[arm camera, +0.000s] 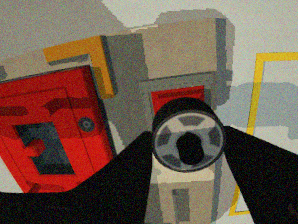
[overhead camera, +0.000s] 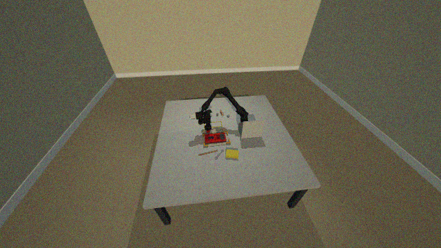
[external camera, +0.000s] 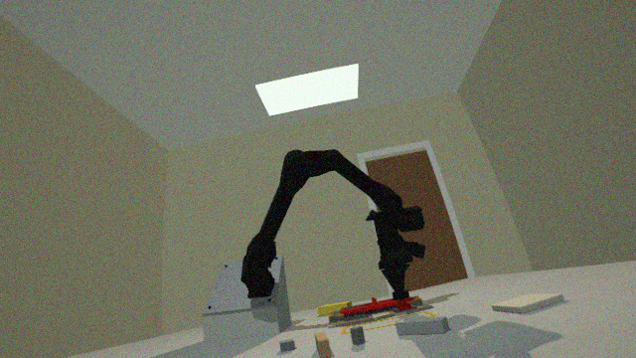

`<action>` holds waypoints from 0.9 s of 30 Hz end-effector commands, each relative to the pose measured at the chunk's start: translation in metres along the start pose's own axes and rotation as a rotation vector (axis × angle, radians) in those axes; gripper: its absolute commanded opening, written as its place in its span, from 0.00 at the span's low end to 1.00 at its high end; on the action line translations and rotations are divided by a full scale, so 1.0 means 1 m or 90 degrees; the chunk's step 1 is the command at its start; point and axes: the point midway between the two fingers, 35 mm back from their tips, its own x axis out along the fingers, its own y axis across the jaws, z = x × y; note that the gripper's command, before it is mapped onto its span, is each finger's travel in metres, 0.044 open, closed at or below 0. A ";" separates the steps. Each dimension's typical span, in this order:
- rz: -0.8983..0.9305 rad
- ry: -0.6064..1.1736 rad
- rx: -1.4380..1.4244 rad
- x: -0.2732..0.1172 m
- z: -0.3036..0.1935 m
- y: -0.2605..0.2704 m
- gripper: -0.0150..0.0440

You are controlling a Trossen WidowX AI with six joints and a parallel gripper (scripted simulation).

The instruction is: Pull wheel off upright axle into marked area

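The small wheel (arm camera: 172,131) has a dark tyre and a grey spoked face. It sits between the fingertips of my gripper (arm camera: 188,134) (overhead camera: 207,128) (external camera: 400,294), which is shut on it and points down. Below the wheel is a beige base (arm camera: 182,47) with a grey square and a red piece on it. The axle is mostly hidden by the wheel; a dark round centre shows in the hub. I cannot tell whether the wheel has risen along the axle. The marked area, a yellow outline (arm camera: 280,56) (overhead camera: 221,124) (external camera: 344,330), lies beside the base, right in the wrist view.
A red panel unit (arm camera: 92,160) (overhead camera: 215,138) with orange corner brackets stands beside the base. A yellow block (overhead camera: 231,153) (external camera: 334,308), a wrench (overhead camera: 219,154) and a brown stick (overhead camera: 207,153) lie nearby. A large pale box (overhead camera: 252,129) and a grey bar (external camera: 422,326) stand around.
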 end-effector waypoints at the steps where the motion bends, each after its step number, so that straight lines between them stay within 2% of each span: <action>1: 0.001 -0.009 -0.009 -0.011 0.000 0.002 0.25; 27: 0.001 -0.010 -0.010 -0.020 0.000 0.002 0.25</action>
